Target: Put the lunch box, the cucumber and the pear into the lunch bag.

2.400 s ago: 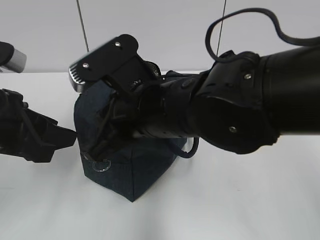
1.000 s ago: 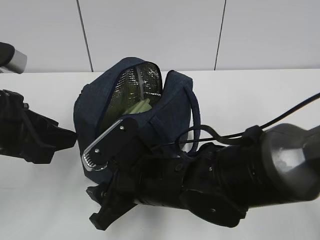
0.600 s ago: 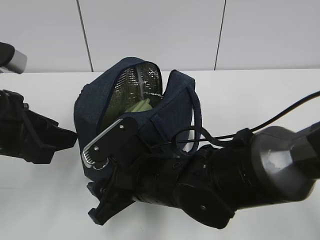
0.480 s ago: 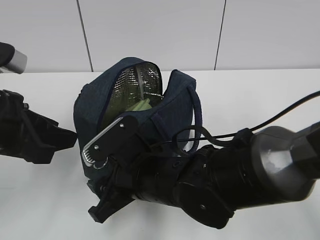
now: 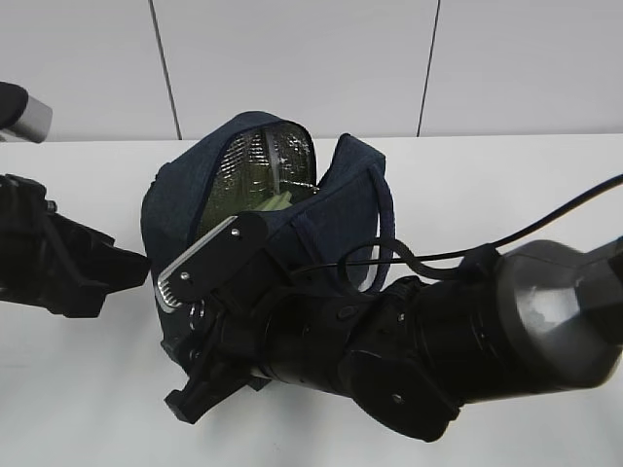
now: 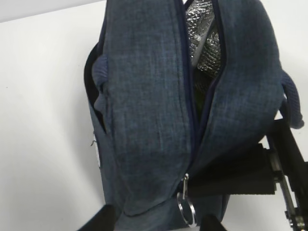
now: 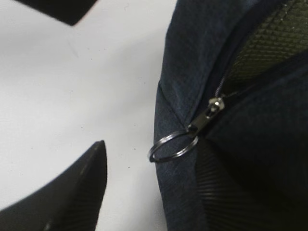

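Note:
The navy lunch bag (image 5: 180, 209) stands mid-table with its top unzipped and the foil lining showing. Inside it shows the pale green lid of the lunch box (image 5: 277, 202). The cucumber and the pear are hidden. My right gripper (image 5: 195, 389) is low at the bag's front left corner, open. In the right wrist view the ring zipper pull (image 7: 173, 144) hangs between its spread fingers (image 7: 72, 192), one pad against the fabric. My left gripper (image 6: 156, 224) is open at the bag's left end (image 6: 144, 120), tips just short of it, beside the ring (image 6: 186, 211).
The white table (image 5: 78, 399) runs back to a pale panelled wall. My bulky right arm (image 5: 438, 350) and its cable (image 5: 409, 258) cross the bag's front and cover the right foreground. The bag's loop handle (image 5: 386, 219) stands out on the right side.
The right arm has come down from over the bag's top to its front left corner, then edged up against it. The bag's flap has leaned slightly right. The left arm stays still.

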